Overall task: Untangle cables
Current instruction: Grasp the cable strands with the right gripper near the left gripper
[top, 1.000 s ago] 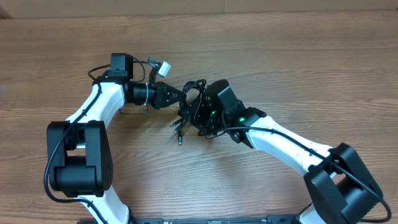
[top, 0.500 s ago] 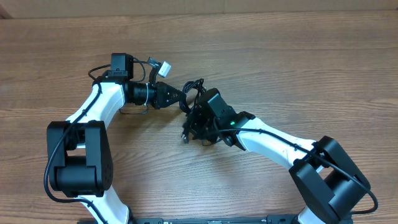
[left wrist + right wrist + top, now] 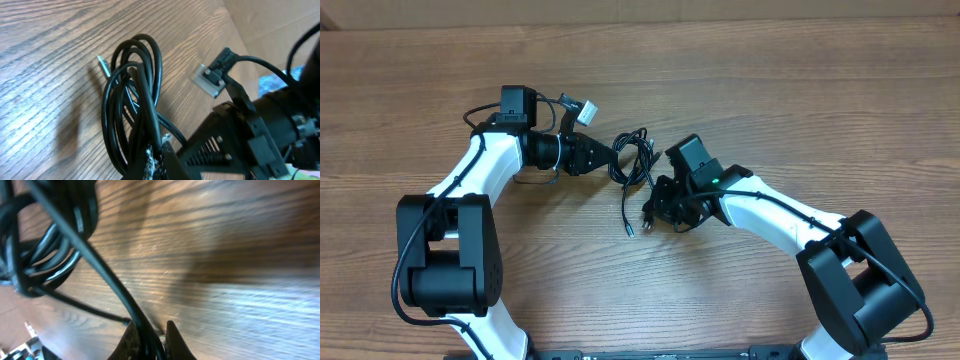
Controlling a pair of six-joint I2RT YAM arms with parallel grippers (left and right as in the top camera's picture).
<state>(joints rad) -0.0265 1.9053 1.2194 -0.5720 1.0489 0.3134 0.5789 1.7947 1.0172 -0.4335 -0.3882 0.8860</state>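
**Overhead view, read left to right.** The left arm [image 3: 485, 170] extends over the wooden worktop [image 3: 820, 90]. Its left fingers [image 3: 605, 158] are clenched on the left edge of the cables [image 3: 638, 152], a bunch of thin black loops lying between the two arms. The left wrist view shows the loops fanning out from the clenched tips, with a silver-tipped plug [image 3: 101, 62] sticking out from among them above the wood. From the bunch, one loose strand [image 3: 625, 200] trails toward the front edge and ends in a small plug [image 3: 629, 230] lying free on the worktop. Just right of this plug, the right fingers [image 3: 658, 208] are shut on another strand. The right wrist view shows both tips pinching a single black cord, with the bunch at upper left. The right arm [image 3: 770, 215] runs off to the lower right.
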